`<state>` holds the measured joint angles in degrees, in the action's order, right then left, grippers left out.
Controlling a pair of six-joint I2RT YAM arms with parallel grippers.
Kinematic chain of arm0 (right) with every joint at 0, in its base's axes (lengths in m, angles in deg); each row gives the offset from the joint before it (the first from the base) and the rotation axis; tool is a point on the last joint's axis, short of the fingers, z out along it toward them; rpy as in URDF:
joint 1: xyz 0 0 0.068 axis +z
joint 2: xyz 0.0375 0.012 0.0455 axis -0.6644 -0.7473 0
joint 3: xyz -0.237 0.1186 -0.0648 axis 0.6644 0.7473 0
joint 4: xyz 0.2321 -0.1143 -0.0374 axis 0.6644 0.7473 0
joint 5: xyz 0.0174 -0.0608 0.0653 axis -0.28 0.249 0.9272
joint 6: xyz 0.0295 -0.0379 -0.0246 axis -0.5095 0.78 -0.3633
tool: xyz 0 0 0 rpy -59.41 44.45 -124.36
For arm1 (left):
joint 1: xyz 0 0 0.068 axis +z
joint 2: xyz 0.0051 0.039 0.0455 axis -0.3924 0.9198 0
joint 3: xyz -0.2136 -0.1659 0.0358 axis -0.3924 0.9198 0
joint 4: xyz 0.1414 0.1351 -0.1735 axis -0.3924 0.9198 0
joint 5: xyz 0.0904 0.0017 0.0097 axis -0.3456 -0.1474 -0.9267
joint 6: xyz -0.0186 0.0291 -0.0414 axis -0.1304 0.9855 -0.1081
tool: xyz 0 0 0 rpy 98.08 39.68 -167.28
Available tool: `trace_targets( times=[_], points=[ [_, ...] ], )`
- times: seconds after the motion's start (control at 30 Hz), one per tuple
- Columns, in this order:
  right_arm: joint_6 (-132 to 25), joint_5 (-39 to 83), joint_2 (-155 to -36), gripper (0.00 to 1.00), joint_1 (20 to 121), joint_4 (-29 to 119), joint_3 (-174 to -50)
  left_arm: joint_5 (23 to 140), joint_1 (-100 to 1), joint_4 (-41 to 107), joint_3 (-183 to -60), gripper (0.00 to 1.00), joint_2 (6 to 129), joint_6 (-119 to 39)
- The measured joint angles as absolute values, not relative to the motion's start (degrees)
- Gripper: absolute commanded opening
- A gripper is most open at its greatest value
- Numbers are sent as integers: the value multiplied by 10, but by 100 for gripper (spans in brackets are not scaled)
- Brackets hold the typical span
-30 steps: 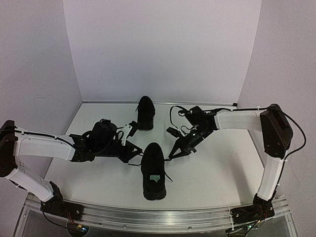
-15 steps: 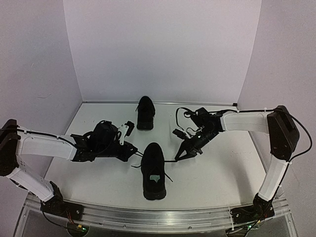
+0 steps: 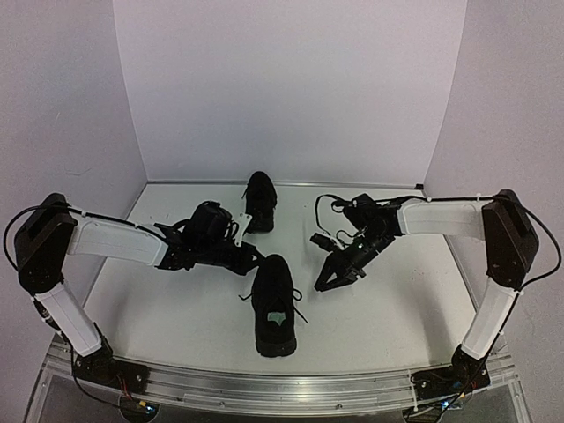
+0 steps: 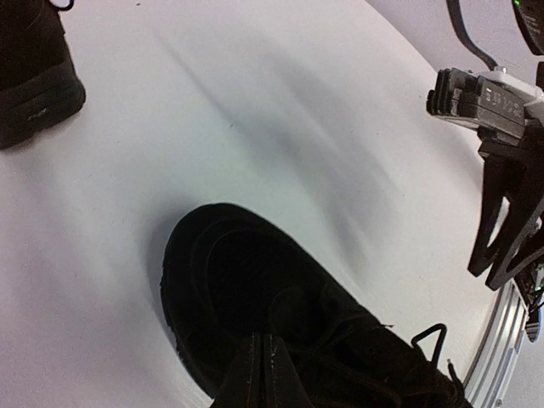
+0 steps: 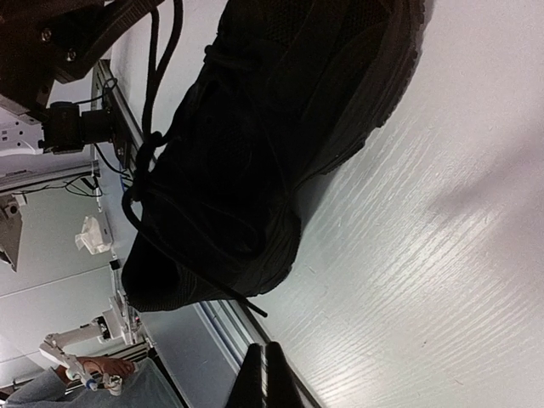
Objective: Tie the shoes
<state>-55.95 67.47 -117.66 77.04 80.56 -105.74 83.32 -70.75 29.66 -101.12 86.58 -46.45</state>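
Near shoe (image 3: 275, 304) sits mid-table, toe toward 12 o'clock, pale label (image 3: 278, 319) inside. A lace end (image 5: 229, 296) trails loose on the table (image 3: 388, 300). Far shoe (image 3: 259, 201) stands at its 12 o'clock, apart.

Left gripper (image 3: 253, 257) is clenched at the near shoe's 11 o'clock, over the toe (lace pinched or not: cannot tell).

Right gripper (image 3: 326, 285) is clenched on nothing, at 2 o'clock, beside the shoe.
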Motion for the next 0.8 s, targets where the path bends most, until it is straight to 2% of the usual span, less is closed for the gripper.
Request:
trace_targets(
  times=[0.07,0.2,0.57,0.8],
  points=[
    [-552,680,-1178,48,770,811,-1069,848,-707,289,-1025,0,873,-457],
    [-545,695,-1203,51,770,802,-1105,865,-707,285,-1029,0,875,-451],
    [-537,754,-1300,41,770,769,-1119,871,-707,286,-1029,0,875,-449],
    [-535,779,-1330,41,771,758,-1121,871,-707,287,-1024,0,870,-449]
  ],
)
